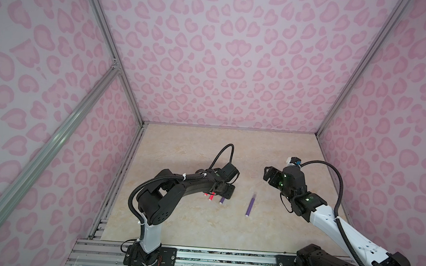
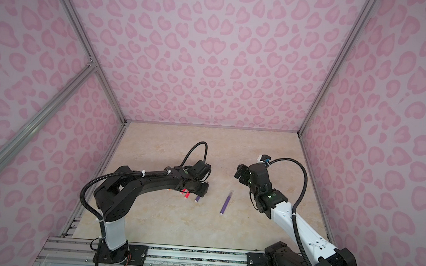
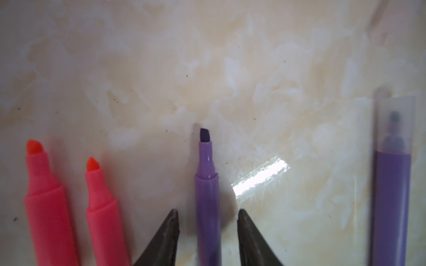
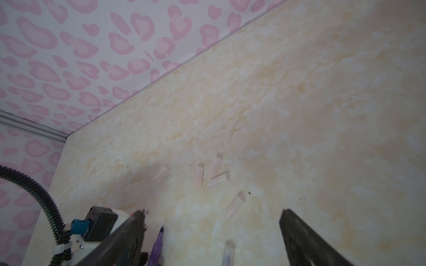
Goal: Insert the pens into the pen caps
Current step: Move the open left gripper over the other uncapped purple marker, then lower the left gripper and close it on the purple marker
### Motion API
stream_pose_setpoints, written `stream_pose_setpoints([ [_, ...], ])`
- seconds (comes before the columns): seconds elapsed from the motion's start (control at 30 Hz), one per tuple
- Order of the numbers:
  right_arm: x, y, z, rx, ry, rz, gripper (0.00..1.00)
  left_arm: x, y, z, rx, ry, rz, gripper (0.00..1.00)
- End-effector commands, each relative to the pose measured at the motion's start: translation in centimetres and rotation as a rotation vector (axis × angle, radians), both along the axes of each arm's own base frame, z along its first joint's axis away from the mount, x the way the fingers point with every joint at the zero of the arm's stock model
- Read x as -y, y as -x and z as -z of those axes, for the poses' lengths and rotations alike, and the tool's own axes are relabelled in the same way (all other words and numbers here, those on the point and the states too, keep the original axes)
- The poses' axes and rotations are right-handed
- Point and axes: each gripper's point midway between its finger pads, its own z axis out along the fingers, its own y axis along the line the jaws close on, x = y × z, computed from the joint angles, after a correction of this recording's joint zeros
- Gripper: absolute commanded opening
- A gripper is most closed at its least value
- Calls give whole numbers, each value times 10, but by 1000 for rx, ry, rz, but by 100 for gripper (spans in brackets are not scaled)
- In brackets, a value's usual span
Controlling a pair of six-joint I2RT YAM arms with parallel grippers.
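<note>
In the left wrist view, my left gripper point(image 3: 207, 213) stands open low over the table, astride an uncapped purple pen point(image 3: 206, 188), with a gap on each side of the barrel. Two uncapped pink-red pens point(image 3: 48, 207) point(image 3: 103, 207) lie beside it. A second purple pen point(image 1: 250, 206) wearing a clear cap point(image 3: 394, 124) lies apart, between the arms. Several loose pale pen caps point(image 4: 219, 179) lie scattered farther back on the table. My right gripper point(image 4: 212, 213) hovers wide open and empty above the table, near the capped pen's end point(image 4: 228, 251).
The marble-patterned tabletop point(image 1: 192, 150) is boxed in by pink-patterned walls point(image 1: 225, 62) at the back and both sides. An aluminium rail point(image 1: 223, 256) runs along the front edge and carries both arm bases. The left arm point(image 1: 176, 185) hides much of the pen cluster in both top views.
</note>
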Motion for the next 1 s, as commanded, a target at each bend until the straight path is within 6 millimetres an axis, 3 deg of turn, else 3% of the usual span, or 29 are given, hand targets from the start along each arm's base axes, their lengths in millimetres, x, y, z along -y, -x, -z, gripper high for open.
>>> stream_pose_setpoints([
  [0.0,1,-3,-5,19,3,7,93,-3,4,4,-14,-38,15,41],
  [0.67,3,-3,-6,23,12,12,93,-13,8,5,30,-214,47,38],
  [0.97,2,-1,-6,22,7,8,93,-8,12,17,-3,-234,72,32],
])
